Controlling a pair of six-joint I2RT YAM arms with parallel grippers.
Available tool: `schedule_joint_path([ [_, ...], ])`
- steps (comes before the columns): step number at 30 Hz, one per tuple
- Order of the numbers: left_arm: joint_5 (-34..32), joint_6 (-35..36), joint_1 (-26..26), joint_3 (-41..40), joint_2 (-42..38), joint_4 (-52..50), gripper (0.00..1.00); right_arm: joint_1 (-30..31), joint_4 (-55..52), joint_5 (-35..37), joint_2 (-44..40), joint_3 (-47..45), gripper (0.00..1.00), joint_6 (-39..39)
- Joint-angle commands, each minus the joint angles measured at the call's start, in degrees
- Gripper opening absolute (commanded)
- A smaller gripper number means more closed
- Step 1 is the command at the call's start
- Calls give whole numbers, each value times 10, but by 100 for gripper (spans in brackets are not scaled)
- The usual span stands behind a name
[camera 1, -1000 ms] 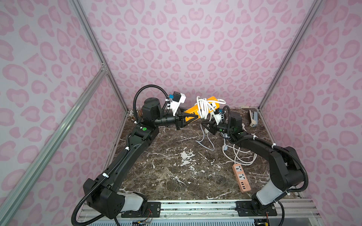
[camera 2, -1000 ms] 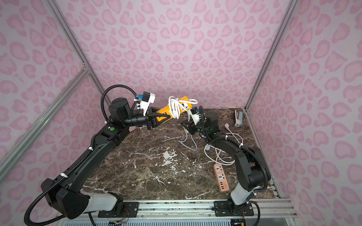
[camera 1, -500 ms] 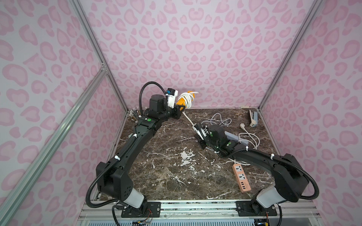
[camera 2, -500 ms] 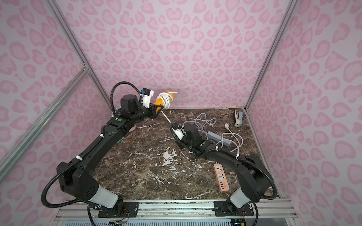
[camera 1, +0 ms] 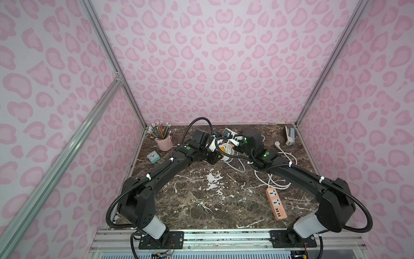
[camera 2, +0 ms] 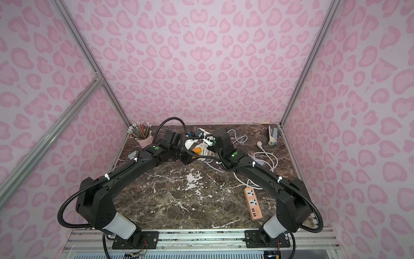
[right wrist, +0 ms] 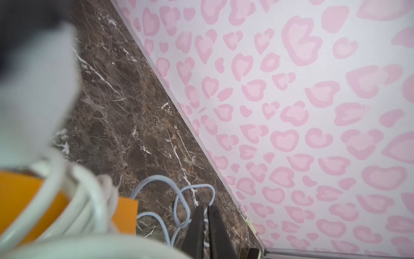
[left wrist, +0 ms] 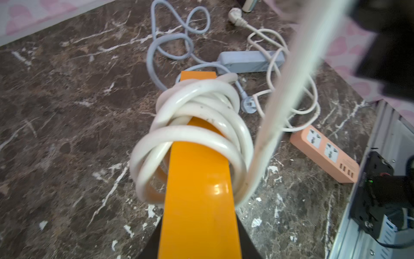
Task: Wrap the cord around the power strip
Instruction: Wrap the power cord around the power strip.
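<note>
Your left gripper (left wrist: 199, 246) has its jaws clamped on one end of the orange strip (left wrist: 198, 179), which it holds clear of the table (camera 1: 201, 201) toward the rear centre, between the two wrists, with the free end pointing away from the wrist. The white cord (left wrist: 190, 134) already sits in several loose loops around the middle of the strip, and one strand (left wrist: 289, 78) leaves the loop nearest the gripper and runs off, blurred, toward the right arm. Your right gripper (right wrist: 207, 215) has its jaws nearly closed, most likely on something, but in its wrist view nothing shows between the fingers (right wrist: 218, 233), so you cannot count on it having the strand. Judge the strip as rigid, light and glossy: it will not flex, but its smooth faces can slip or swing in a grip at one end, so hold it across the flat faces near that end and leave the middle free. The cord looks thick, rubbery and springy; the loops are slack and uneven and will likely spring open or slide toward the free end if tension drops. Take the strand close to the coil, not far out along it, so each turn lands tight beside the last. Mind the grey strip (left wrist: 246, 61) and peach strip (left wrist: 324, 154) lying on the table below: a trailing strand can snag them
</note>
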Motion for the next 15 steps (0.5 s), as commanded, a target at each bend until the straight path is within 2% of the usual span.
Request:
schedule_joint_path([
  [1, 125, 44, -17, -28, -24, -55, 3, -39, 37, -88, 33, 78, 0, -26],
  [5, 183, 44, -18, -57, -55, -31, 3, -66, -93, -182, 77, 138, 0, -70],
  [9, 206, 46, -16, -74, -60, -10, 3, -77, -206, -254, 97, 160, 11, -88],
  [15, 261, 51, -14, -66, -47, 10, 2, -96, -292, -333, 113, 177, 35, -83],
])
